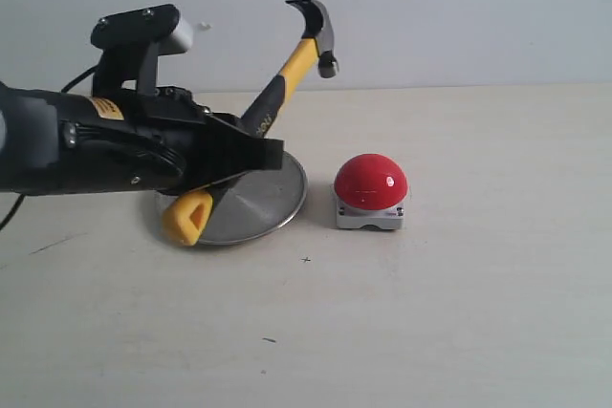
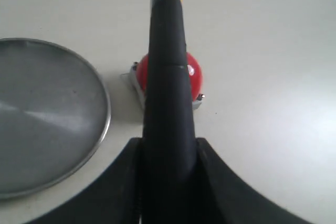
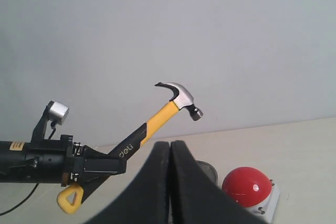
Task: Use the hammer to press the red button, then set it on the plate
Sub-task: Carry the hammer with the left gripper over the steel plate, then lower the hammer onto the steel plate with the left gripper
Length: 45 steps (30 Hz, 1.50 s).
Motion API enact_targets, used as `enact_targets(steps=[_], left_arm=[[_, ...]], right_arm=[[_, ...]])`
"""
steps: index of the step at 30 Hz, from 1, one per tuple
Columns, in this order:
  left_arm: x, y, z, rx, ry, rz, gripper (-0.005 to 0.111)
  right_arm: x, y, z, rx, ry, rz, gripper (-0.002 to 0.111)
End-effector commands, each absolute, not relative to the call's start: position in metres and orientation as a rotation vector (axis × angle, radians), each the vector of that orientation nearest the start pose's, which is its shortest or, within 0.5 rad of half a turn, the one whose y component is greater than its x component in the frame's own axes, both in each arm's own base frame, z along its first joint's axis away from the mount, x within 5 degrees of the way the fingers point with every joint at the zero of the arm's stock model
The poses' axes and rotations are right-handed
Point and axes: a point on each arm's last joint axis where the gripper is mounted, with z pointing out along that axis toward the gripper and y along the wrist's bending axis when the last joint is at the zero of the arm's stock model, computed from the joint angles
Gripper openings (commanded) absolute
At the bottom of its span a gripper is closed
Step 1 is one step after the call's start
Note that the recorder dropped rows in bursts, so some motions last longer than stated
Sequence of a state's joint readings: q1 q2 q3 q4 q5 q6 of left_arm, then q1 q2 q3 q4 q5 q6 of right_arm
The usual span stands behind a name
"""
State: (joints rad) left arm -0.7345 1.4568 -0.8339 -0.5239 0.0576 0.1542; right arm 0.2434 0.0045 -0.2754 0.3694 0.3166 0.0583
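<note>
We took the place for a robotics lab, set up as a test station. A pale tabletop (image 1: pixel 478 312) ran back to a plain light wall (image 1: pixel 459 7). A black robot arm (image 1: pixel 86 145) carried a small camera (image 1: pixel 175 38) on its wrist, and the things around it looked like test props: a hammer (image 1: pixel 298 62), a button (image 1: pixel 371 182) and a plate (image 1: pixel 273 203).

- Left arm (image 1: pixel 67 145) reaches in level from the left edge of the exterior view; left gripper (image 1: pixel 251 153) jaws clamp the hammer (image 1: pixel 301 56) handle.
- Right gripper (image 3: pixel 170 177), bottom centre of its wrist view: jaws pressed together.
</note>
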Motion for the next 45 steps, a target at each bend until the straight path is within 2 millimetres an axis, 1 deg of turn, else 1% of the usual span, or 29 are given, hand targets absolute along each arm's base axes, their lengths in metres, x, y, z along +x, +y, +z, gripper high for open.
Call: enact_targets(steps=[1,7,10,12,16,18,20,22,26,29,33,37,42,45], left_arm=[[0.232,-0.191,0.262,0.373,2.194,-0.651,0.0],[0.23,-0.174,0.261,0.324,2.215,-0.636,0.0],[0.229,-0.165,0.258,0.206,2.173,-0.648,0.0],[0.226,-0.155,0.251,0.1,2.124,-0.632,0.0],[0.217,-0.143,0.233,0.034,2.114,-0.592,0.0],[0.214,-0.136,0.224,-0.03,2.1,-0.581,0.0],[0.211,-0.129,0.217,-0.114,2.054,-0.583,0.0],[0.207,-0.125,0.213,-0.148,1.995,-0.614,0.0],[0.201,-0.132,0.215,-0.056,1.901,-0.762,0.0],[0.199,-0.138,0.219,-0.016,1.868,-0.842,0.0],[0.196,-0.142,0.22,0.011,1.873,-0.904,0.0],[0.192,-0.151,0.219,0.057,1.874,-1.029,0.0],[0.197,-0.157,0.215,-0.015,1.823,-1.146,0.0],[0.205,-0.157,0.205,-0.092,1.839,-1.137,0.0]], right_arm=[[0.031,0.018,0.277,0.036,1.524,0.602,0.0],[0.031,0.018,0.277,0.036,1.524,0.602,0.0],[0.031,0.018,0.277,0.036,1.524,0.602,0.0],[0.031,0.018,0.277,0.036,1.524,0.602,0.0],[0.031,0.018,0.277,0.036,1.524,0.602,0.0],[0.031,0.018,0.277,0.036,1.524,0.602,0.0],[0.031,0.018,0.278,0.036,1.522,0.602,0.0],[0.031,0.018,0.278,0.036,1.522,0.602,0.0],[0.031,0.018,0.278,0.036,1.522,0.602,0.0],[0.031,0.018,0.278,0.036,1.522,0.602,0.0],[0.031,0.018,0.278,0.036,1.522,0.602,0.0],[0.031,0.018,0.278,0.036,1.522,0.602,0.0],[0.031,0.018,0.278,0.038,1.522,0.604,0.0],[0.031,0.018,0.278,0.046,1.521,0.62,0.0]])
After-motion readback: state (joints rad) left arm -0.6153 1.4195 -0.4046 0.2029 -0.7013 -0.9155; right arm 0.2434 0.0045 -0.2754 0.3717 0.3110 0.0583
